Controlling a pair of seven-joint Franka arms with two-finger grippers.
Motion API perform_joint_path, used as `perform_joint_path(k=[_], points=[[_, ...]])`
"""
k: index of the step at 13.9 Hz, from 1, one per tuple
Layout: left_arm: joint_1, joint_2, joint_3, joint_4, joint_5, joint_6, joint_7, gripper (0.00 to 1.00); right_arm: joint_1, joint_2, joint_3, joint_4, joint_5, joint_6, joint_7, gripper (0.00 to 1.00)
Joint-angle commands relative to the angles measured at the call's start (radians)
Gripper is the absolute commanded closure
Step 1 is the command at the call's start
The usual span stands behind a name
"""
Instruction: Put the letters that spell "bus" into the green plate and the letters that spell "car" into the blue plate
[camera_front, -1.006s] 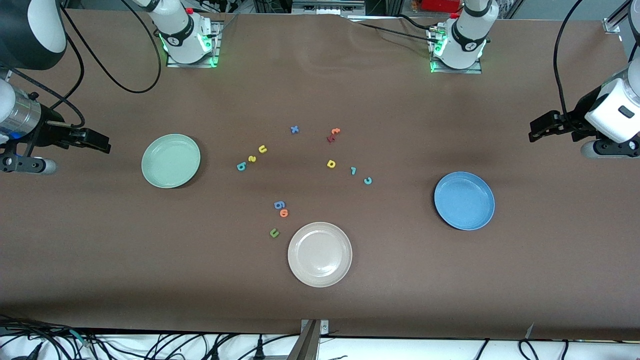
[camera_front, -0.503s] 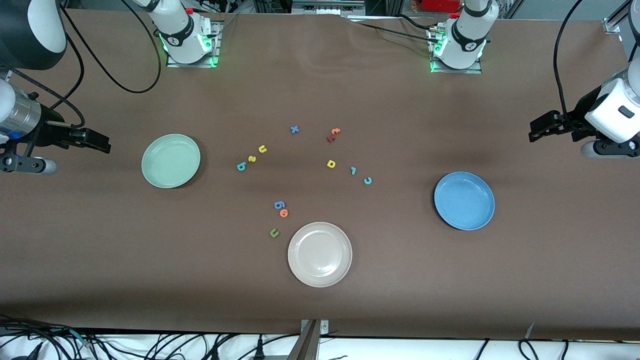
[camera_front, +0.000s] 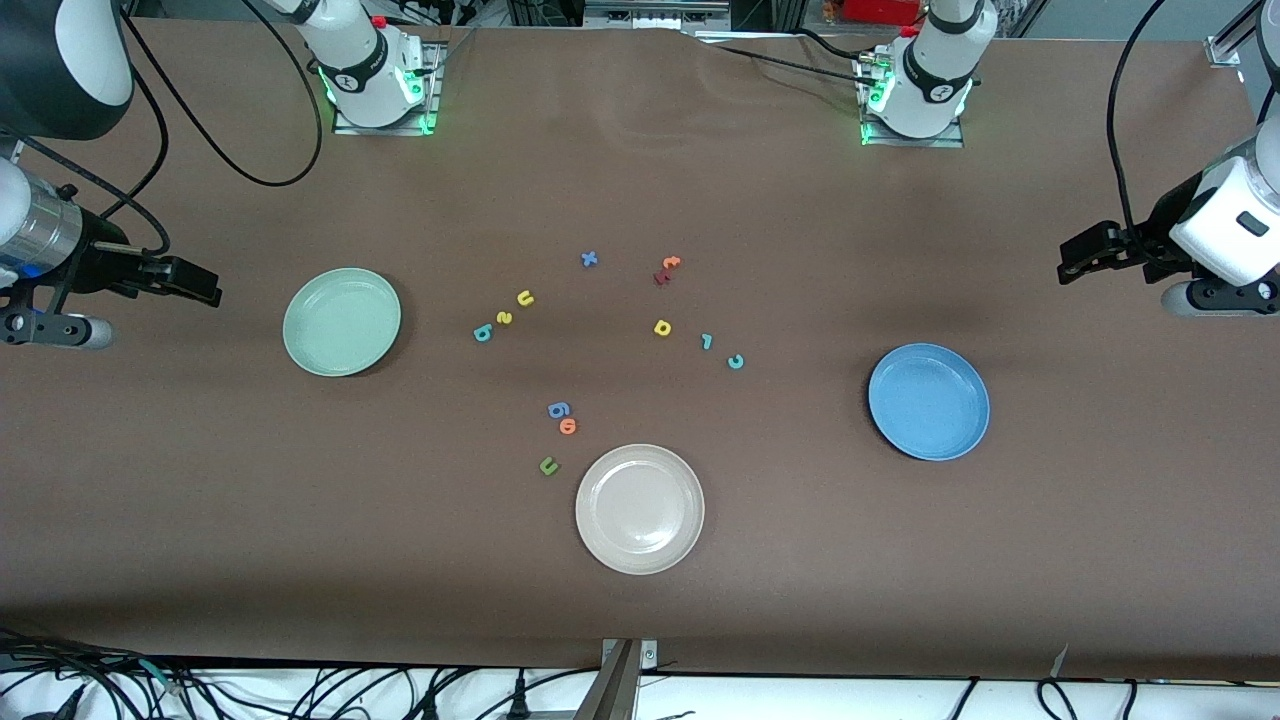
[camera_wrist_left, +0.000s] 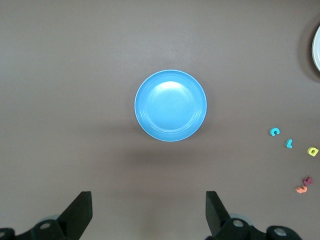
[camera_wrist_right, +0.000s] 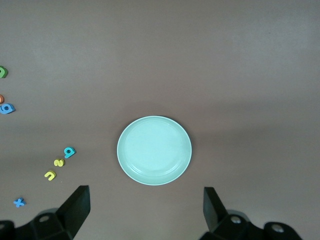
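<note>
Both tools released, empty: left tool (camera_wrist_left: 145, 212) high over desk near blue plate (camera_front: 929, 401), right tool (camera_wrist_right: 142, 207) near green plate (camera_front: 342, 321). Bus letters (camera_front: 503, 317) and car letters (camera_front: 706, 342) lie mid-desk between plates. Risk: tiny, close-set letters; pinch may take neighbour or slip.

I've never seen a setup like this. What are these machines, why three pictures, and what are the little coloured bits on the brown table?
These are two robot arms bolted along one table edge. The big picture looks down from across the table; the other two come from cameras on each arm's wrist. The left pincer and right pincer wait open and empty at the table's two ends. On the table lie a green plate, a blue plate and a beige plate, all empty. Between them lie small foam letters: a teal b, yellow s and yellow u for "bus"; a teal c, yellow a and teal r for "car".
</note>
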Motion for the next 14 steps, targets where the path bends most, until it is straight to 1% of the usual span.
perform_joint_path(k=[1, 12, 14], points=[[-0.002, 0.004, 0.005, 0.015, -0.022, -0.009, 0.008, 0.00, 0.002, -0.001, 0.000, 0.004, 0.013, -0.004, 0.011, 0.00], [-0.004, 0.012, 0.003, 0.015, -0.020, -0.009, 0.008, 0.00, 0.002, -0.001, -0.002, 0.005, 0.011, -0.004, 0.017, 0.00], [-0.019, 0.015, -0.003, 0.015, -0.022, -0.009, 0.006, 0.00, 0.018, -0.001, 0.000, 0.005, 0.010, -0.004, 0.065, 0.00]])
